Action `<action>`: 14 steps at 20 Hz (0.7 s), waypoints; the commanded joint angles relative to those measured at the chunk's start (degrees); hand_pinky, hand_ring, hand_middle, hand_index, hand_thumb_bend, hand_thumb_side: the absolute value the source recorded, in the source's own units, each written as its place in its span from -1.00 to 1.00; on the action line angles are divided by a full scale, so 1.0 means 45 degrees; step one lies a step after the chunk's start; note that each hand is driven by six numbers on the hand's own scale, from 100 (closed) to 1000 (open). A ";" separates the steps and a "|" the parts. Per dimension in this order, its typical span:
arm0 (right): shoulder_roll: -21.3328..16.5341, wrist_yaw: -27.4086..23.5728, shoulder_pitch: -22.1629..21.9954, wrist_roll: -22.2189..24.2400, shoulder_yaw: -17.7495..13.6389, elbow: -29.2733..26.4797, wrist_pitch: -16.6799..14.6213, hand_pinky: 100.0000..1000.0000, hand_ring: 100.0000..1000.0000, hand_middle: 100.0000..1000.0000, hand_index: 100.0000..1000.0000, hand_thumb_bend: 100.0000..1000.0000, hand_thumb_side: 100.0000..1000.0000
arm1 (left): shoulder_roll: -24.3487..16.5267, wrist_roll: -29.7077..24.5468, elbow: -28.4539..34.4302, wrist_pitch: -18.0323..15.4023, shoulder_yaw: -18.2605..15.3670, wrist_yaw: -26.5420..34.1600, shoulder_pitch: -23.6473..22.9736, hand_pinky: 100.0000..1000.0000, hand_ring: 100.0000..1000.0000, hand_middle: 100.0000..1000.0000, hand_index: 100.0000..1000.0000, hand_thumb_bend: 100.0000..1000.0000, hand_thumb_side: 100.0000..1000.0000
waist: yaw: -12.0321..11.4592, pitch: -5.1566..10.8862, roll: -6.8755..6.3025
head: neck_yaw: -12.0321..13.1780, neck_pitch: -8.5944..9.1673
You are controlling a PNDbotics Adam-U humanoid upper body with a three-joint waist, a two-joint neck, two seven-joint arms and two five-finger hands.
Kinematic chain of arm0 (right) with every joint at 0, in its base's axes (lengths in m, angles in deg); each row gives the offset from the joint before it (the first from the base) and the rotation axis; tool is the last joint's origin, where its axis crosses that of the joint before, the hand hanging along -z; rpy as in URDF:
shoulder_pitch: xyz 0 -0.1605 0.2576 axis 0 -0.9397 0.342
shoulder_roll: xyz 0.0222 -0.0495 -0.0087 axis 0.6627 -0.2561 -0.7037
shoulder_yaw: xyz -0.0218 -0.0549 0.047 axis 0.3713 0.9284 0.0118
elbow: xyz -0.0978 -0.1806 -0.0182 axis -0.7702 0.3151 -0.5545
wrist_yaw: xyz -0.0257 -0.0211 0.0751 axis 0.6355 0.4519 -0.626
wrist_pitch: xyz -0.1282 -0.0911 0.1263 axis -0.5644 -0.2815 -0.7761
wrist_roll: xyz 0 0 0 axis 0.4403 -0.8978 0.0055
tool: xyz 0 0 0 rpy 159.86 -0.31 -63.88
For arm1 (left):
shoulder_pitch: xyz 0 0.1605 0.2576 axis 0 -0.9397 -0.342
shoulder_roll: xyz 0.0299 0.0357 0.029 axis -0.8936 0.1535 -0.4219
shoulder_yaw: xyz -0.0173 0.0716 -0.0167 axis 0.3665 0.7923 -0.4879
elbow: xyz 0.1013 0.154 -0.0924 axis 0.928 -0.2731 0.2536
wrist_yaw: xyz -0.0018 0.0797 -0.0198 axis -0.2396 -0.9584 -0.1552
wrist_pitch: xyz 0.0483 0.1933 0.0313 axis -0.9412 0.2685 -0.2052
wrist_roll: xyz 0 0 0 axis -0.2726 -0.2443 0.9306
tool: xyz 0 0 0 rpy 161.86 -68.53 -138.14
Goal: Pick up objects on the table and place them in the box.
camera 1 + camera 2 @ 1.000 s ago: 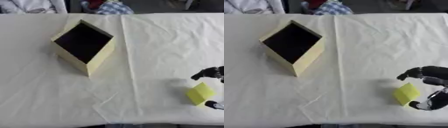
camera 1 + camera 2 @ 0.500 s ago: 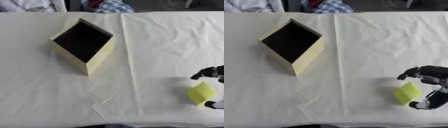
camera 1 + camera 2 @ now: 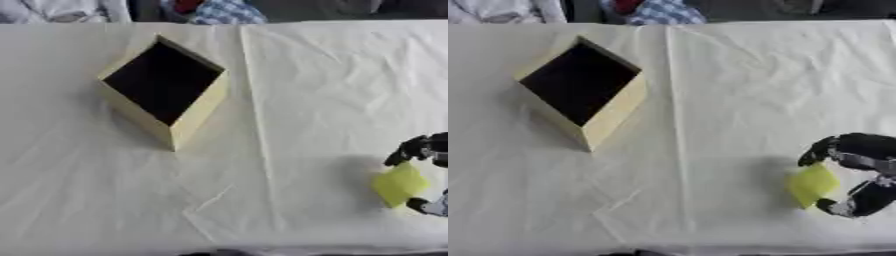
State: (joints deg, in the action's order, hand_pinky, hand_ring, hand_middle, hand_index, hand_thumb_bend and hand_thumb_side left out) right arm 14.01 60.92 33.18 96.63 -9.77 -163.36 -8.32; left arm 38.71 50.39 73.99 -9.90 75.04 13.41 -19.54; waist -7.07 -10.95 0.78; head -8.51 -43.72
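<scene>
While the open box [image 3: 579, 95] stands on the white-clothed tabletop [image 3: 710, 100], turned corner-on like a diamond with its dark inside facing up, the right robot hand [image 3: 859, 172] works well off to the right of the box and nearer the front edge. Its black fingers [image 3: 820, 150] curve down over the far edge of a small yellow-green cube-shaped object [image 3: 811, 184], and the thumb [image 3: 842, 206] curls in under the near edge, so the robot hand is clamped on the object from two sides. That object sits tilted, one corner pointing toward the box, its lower part close to the cloth; whether it touches the cloth cannot be told. A faint shadow lies on the cloth on the side of the object that faces the box. Creases run through the cloth between the box and the object. Beyond the box, past the far edge of the tabletop, some cloth in white and in a blue check [image 3: 658, 11] shows. No left robot hand appears in either view.
</scene>
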 commanded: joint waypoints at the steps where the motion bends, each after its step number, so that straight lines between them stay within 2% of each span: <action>1: -0.0216 -0.0303 0.0109 -0.0532 -0.0098 -0.0185 0.0229 0.28 0.40 0.10 0.35 -0.92 -0.75 | -0.0156 -0.0080 0.0239 -0.0006 -0.0019 -0.0042 0.0130 0.38 0.54 0.68 0.30 -1.00 0.42 | 0.0011 0.0120 0.0004 | -0.0057 0.0055; 2: -0.0207 -0.0395 0.0125 -0.0741 -0.0087 -0.0185 0.0315 0.24 0.37 0.06 0.30 -1.00 -0.82 | -0.0156 -0.0086 0.0239 -0.0005 -0.0016 -0.0039 0.0131 0.38 0.54 0.68 0.30 -1.00 0.42 | 0.0012 0.0118 0.0000 | -0.0059 0.0057; 8: -0.0161 -0.0667 0.0191 -0.1509 -0.0075 -0.0185 0.0592 0.12 0.25 -0.06 0.16 -1.00 -0.95 | -0.0153 -0.0135 0.0239 0.0019 -0.0015 -0.0047 0.0125 0.38 0.54 0.68 0.30 -1.00 0.42 | 0.0017 0.0113 -0.0004 | -0.0088 0.0024; 14: -0.0175 -0.0899 0.0725 -0.2049 -0.0421 -0.0185 0.0271 0.09 0.22 -0.09 0.13 -1.00 -1.00 | -0.0156 -0.0112 0.0239 0.0024 -0.0038 -0.0036 0.0118 0.38 0.54 0.68 0.31 -1.00 0.42 | 0.0003 0.0157 0.0002 | -0.0080 0.0041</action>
State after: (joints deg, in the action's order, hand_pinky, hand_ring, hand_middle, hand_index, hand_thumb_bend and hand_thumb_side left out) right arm 14.62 57.44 36.02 88.16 -10.33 -163.36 -6.88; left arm 38.71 49.93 73.99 -9.80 75.05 13.41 -19.54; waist -7.07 -10.94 0.78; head -8.75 -43.72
